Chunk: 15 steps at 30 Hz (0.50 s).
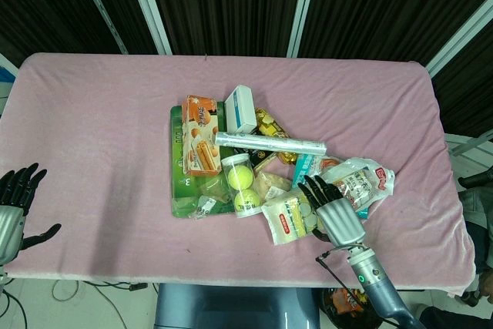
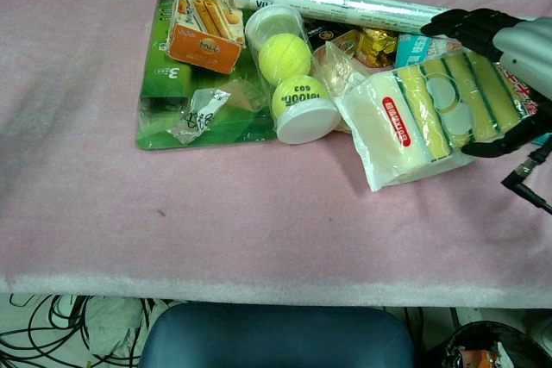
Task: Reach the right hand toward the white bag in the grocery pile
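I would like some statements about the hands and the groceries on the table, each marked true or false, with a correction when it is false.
1. The right hand is over the sponge pack. True.
2. The left hand holds the tennis ball tube. False: it is open at the table's left edge, far from the pile.
3. The foil roll lies across the pile. True.
4. The orange biscuit box lies right of the white bag. False: it lies left of it.
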Motion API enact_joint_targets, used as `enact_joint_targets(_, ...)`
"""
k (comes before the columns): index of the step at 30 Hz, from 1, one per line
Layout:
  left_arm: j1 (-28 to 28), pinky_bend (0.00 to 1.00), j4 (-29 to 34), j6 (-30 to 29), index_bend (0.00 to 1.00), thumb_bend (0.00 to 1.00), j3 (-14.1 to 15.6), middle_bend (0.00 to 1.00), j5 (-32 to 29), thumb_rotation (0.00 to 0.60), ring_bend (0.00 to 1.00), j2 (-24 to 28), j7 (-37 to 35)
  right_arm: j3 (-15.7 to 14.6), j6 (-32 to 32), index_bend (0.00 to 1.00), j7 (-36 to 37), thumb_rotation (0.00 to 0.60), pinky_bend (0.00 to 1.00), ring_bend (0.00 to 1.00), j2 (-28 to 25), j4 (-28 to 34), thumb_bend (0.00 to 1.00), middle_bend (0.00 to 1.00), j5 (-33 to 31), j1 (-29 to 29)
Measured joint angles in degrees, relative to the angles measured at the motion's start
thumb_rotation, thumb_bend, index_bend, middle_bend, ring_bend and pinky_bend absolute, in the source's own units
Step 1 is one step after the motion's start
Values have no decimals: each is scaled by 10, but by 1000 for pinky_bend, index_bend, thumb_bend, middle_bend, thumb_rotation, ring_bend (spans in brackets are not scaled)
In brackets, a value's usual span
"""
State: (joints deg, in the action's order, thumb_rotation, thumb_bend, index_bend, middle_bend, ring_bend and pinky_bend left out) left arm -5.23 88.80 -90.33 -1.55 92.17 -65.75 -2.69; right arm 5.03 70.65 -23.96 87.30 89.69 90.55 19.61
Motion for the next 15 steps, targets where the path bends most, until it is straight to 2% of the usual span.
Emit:
enact_joint_targets(7,0,0,2,1,0,0,0,0,-1,600,0,0,-1,14,-4,0,-4,600,210,0,46,-67,63,0,7,27)
enact_joint_targets(9,0,0,2,0,0,0,0,0,-1,600,0,0,0,16,-8,34,-5,600,234,40,57,-88,108,45,9,35)
enact_joint_targets(11,0,0,3,0,0,0,0,0,-1,600,0,0,0,17,-9,147,-5,600,289,141,66,-103,155,165,13,42)
enact_joint_targets(13,0,0,3,0,0,0,0,0,-2,600,0,0,1,16,-10,387,-1,600,443,356,74,-120,228,377,21,49)
enact_joint_targets(15,0,0,4,1,0,0,0,0,-2,600,0,0,0,13,-10,578,5,600,587,523,81,-137,306,531,29,55)
